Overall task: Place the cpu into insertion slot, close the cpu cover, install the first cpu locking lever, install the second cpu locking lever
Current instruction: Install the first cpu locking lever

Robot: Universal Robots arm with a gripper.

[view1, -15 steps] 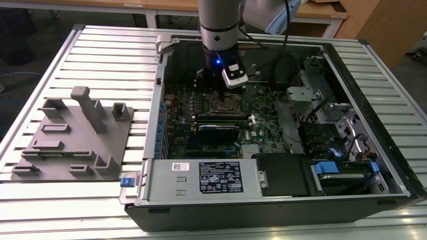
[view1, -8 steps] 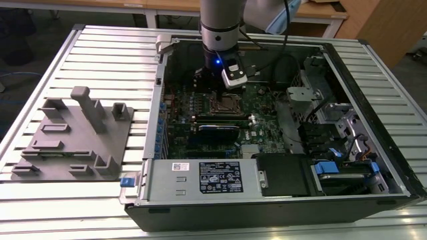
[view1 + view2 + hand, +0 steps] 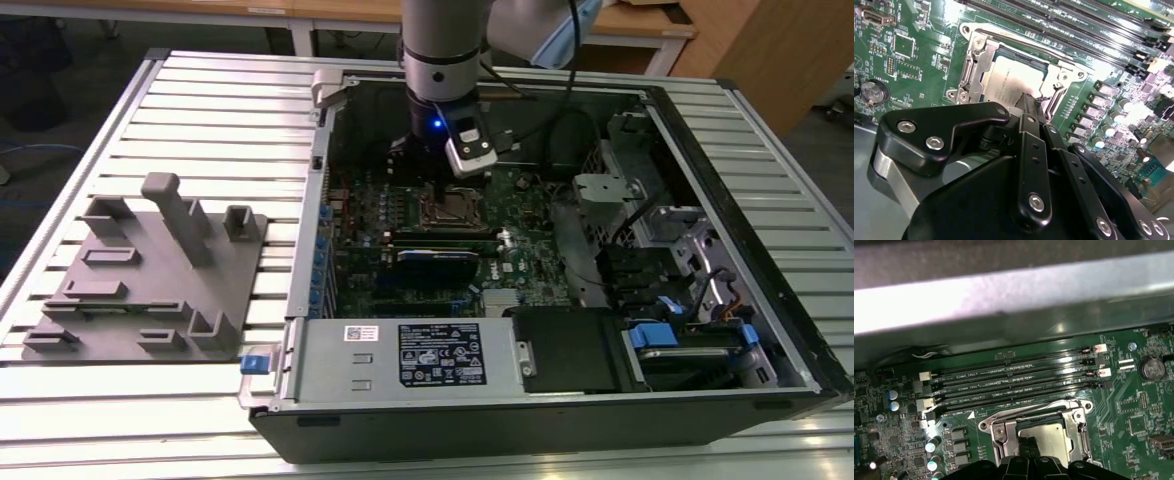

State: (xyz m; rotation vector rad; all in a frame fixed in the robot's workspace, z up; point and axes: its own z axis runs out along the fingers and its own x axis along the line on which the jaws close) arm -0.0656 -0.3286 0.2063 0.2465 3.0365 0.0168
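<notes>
The cpu (image 3: pixel 1004 80) lies flat in the insertion slot (image 3: pixel 445 208), its silvery top showing. The silvery cpu cover (image 3: pixel 974 67) is folded down around it as a frame. A thin metal locking lever (image 3: pixel 1019 42) runs along one side of the socket, and a second lever (image 3: pixel 1053 102) curves beside the fingertips. My gripper (image 3: pixel 1026 102) hangs straight over the socket. Its narrow black tip, fingers together and holding nothing, rests at the edge of the chip and cover. In the first wrist view the cpu (image 3: pixel 1051 435) and cover (image 3: pixel 1004 432) sit just beyond the gripper (image 3: pixel 1026 446).
The open computer case (image 3: pixel 747 150) lies on a slatted table. Long black memory slots (image 3: pixel 1014 372) run beside the socket. A power supply (image 3: pixel 400 355) and drive bays (image 3: pixel 667 260) fill the near and right sides. A grey fixture plate (image 3: pixel 147 270) stands at the exterior view's left.
</notes>
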